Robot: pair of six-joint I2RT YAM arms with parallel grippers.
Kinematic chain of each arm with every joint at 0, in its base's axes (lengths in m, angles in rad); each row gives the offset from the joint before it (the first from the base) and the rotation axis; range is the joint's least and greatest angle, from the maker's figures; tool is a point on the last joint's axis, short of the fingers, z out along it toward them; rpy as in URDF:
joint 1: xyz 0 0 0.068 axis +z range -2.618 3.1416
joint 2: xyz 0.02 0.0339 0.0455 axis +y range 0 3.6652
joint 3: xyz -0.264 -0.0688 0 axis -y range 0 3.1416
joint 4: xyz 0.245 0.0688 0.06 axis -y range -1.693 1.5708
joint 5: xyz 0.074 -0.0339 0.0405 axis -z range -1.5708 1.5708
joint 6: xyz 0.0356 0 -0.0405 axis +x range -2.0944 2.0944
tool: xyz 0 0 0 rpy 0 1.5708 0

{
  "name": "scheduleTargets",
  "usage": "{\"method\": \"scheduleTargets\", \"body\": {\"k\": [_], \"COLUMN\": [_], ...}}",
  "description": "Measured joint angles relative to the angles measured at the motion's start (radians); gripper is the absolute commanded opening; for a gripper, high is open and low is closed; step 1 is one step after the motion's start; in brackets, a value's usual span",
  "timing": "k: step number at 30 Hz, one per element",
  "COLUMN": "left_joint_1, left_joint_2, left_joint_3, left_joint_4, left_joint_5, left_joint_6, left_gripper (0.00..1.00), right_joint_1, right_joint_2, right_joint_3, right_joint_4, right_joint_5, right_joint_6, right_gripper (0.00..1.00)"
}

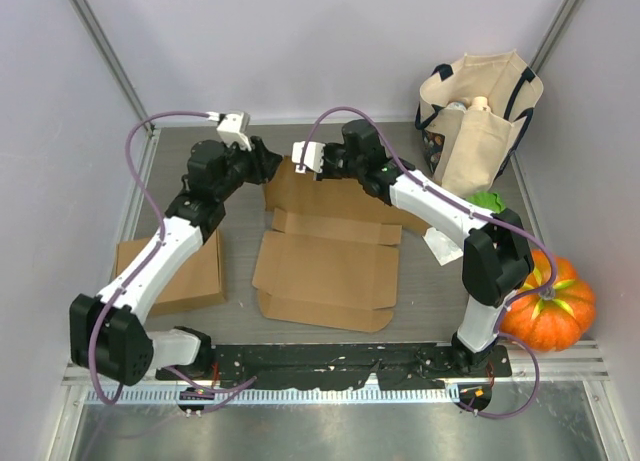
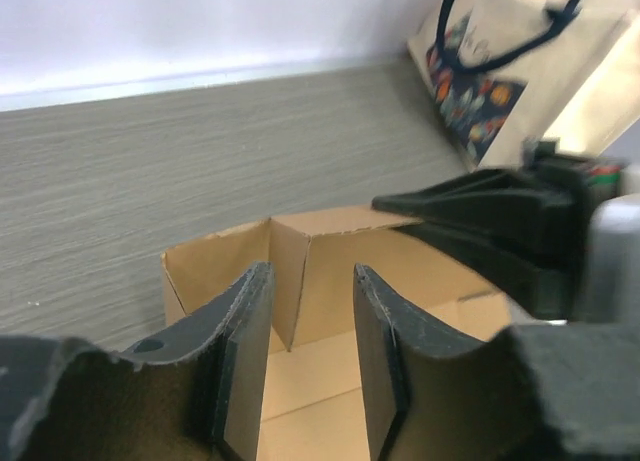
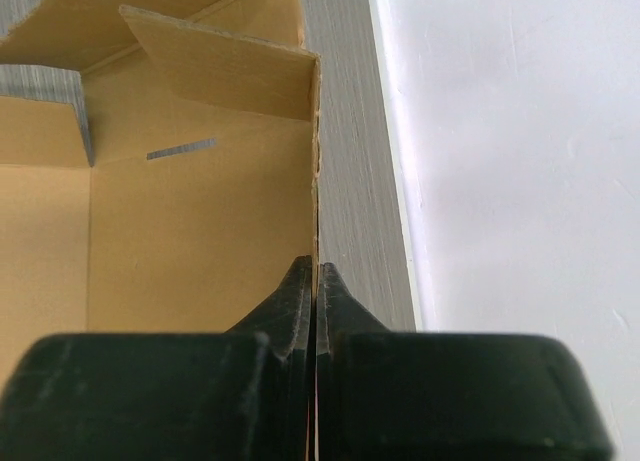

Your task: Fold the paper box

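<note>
My right gripper point(image 3: 316, 279) pinches the raised 12 o'clock wall of the paper box point(image 1: 328, 266), which lies mid-table. My left gripper point(image 2: 308, 316) hangs spread at that wall's 9 o'clock corner. If the thin-edge pinch slips, I'd expect the wall to flop flat.
</note>
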Motion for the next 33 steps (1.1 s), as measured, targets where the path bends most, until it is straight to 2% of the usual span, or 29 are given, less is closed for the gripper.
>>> {"method": "scheduleTargets", "body": {"k": [7, 13, 19, 23, 24, 25, 27, 28, 29, 30, 32, 33], "left_joint_1": [-0.03, -0.061, -0.084, -0.089, -0.089, -0.091, -0.09, -0.091, -0.091, -0.091, -0.092, -0.092], "left_joint_2": [0.106, 0.135, 0.192, 0.226, 0.229, 0.231, 0.231, 0.231, 0.231, 0.231, 0.231, 0.231], "left_joint_3": [0.011, 0.068, 0.11, 0.136, 0.136, 0.136, 0.136, 0.136, 0.136, 0.136, 0.136, 0.135], "left_joint_4": [-0.05, -0.069, -0.105, -0.141, -0.144, -0.151, -0.151, -0.151, -0.151, -0.151, -0.148, -0.146], "left_joint_5": [0.034, 0.012, -0.055, -0.081, -0.088, -0.102, -0.109, -0.116, -0.12, -0.123, -0.126, -0.127], "left_joint_6": [0.139, 0.195, 0.255, 0.294, 0.301, 0.311, 0.321, 0.328, 0.333, 0.338, 0.348, 0.351], "left_gripper": [0.46, 0.39, 0.38, 0.14, 0.12, 0.11, 0.08, 0.08, 0.06, 0.02, 0.0, 0.0], "right_joint_1": [0.0, 0.0, 0.0, 0.0, 0.0, 0.0, -0.001, -0.001, -0.001, -0.002, -0.002, -0.002], "right_joint_2": [0.0, 0.0, 0.0, 0.001, 0.002, 0.005, 0.009, 0.009, 0.009, 0.009, 0.009, 0.009], "right_joint_3": [0.007, 0.008, 0.008, 0.01, 0.013, 0.018, 0.021, 0.021, 0.021, 0.021, 0.02, 0.02], "right_joint_4": [-0.021, -0.023, -0.023, -0.023, -0.023, -0.025, -0.025, -0.021, -0.014, -0.003, 0.018, 0.027], "right_joint_5": [-0.009, -0.023, -0.028, -0.031, -0.032, -0.032, -0.032, -0.03, -0.028, -0.022, 0.0, 0.02], "right_joint_6": [-0.006, -0.005, -0.005, -0.003, 0.001, 0.009, 0.034, 0.06, 0.089, 0.117, 0.177, 0.21], "right_gripper": [0.01, 0.01, 0.01, 0.01, 0.03, 0.22, 0.4, 0.55, 0.63, 0.66, 0.81, 0.81]}}
